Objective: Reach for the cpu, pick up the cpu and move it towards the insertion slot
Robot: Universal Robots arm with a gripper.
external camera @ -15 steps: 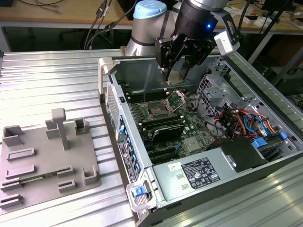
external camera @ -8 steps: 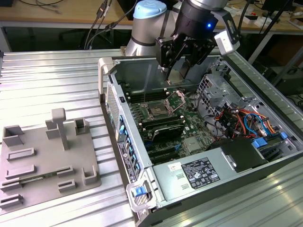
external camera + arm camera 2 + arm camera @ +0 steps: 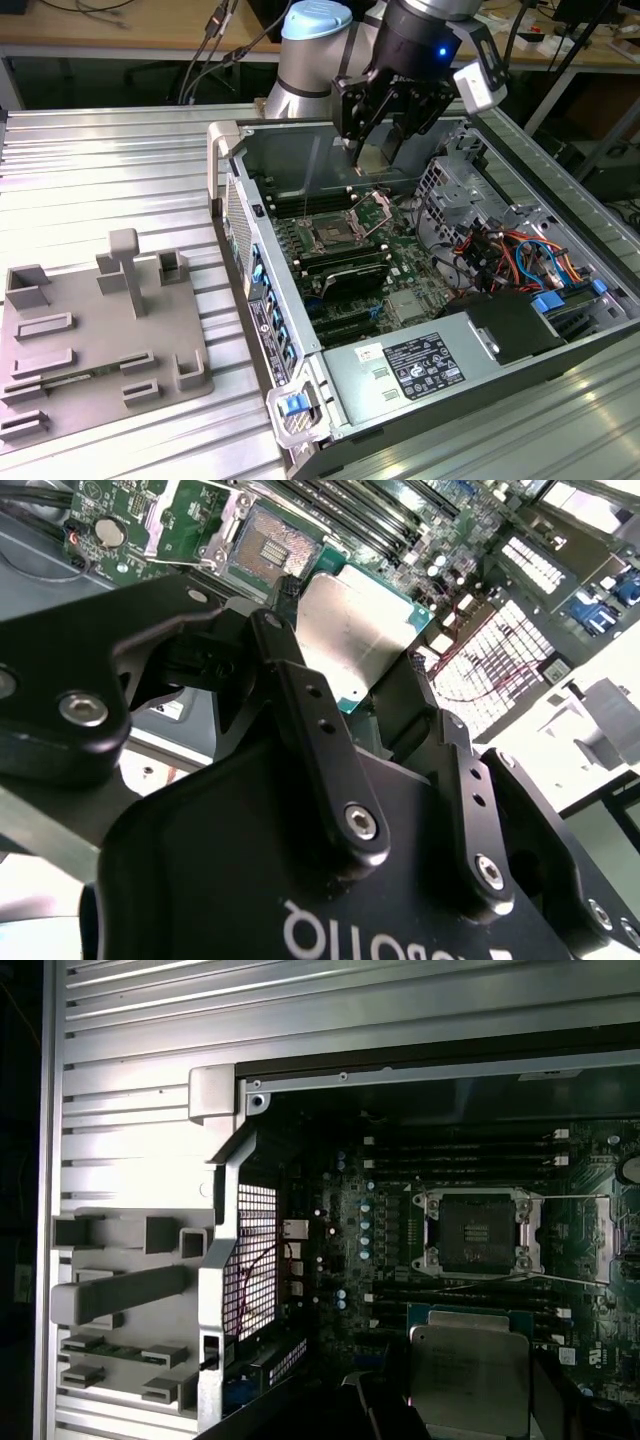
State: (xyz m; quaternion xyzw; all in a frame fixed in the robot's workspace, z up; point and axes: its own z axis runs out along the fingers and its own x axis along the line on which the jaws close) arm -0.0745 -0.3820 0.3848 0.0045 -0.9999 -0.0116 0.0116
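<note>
Here, low in the exterior view's left foreground, the grey tray (image 3: 100, 330) lies on the ribbed table (image 3: 100, 160). Farther back, the open computer case (image 3: 480, 350) holds the insertion slot (image 3: 329, 237) at mid-frame. Above it, upper centre, the gripper (image 3: 378, 152) clamps the cpu (image 3: 374, 156) between its fingers (image 3: 310, 730), held clear of the board.

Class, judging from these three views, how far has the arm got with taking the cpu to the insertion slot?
Done: the cpu is picked up, clamped in the gripper above the open computer case. In hand: it hangs over the motherboard, near the insertion slot. Left: the slot's dark centre is bare, and the chip is not yet over it in both wrist views.
</note>
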